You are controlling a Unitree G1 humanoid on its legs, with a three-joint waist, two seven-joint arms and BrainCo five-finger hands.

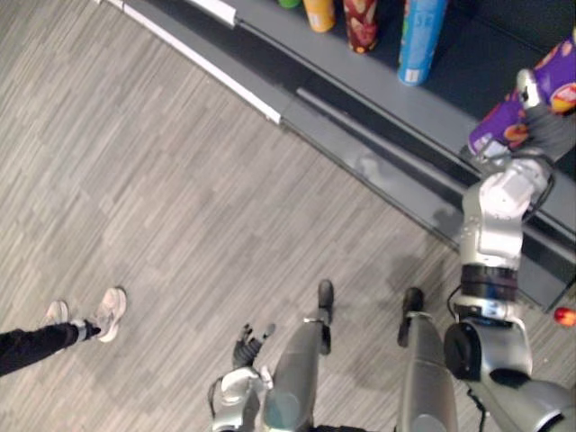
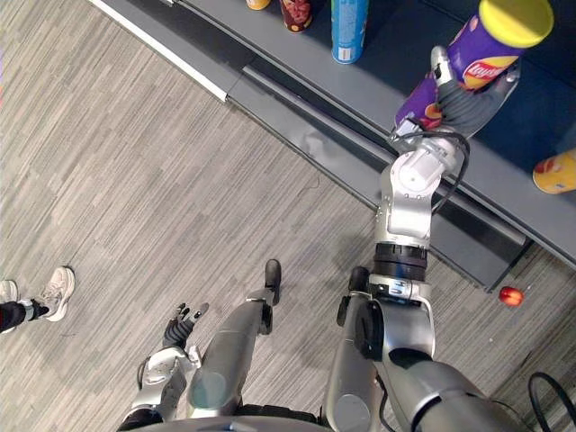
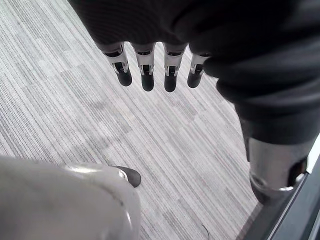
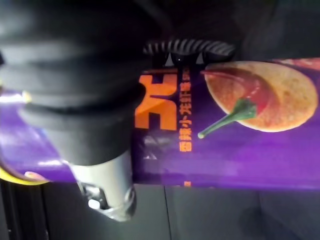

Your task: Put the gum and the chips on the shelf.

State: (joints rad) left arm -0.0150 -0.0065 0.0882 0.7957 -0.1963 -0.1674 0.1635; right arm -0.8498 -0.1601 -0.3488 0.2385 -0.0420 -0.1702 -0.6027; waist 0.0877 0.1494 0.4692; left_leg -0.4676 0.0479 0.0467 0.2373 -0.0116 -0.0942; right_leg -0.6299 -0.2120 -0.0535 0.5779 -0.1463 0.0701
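1 chips can (image 2: 475, 56) in R hand (image 2: 463, 106), shelf (image 2: 360, 90)

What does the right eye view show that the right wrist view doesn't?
Right eye view, not the wrist: a blue can standing on the shelf, the left hand open and low near the floor, and a red ball on the floor. Right wrist view, not the eye: a close look at the chip picture on the can's side, with the thumb against the can. Both: the right hand curled round the tilted purple chips can.
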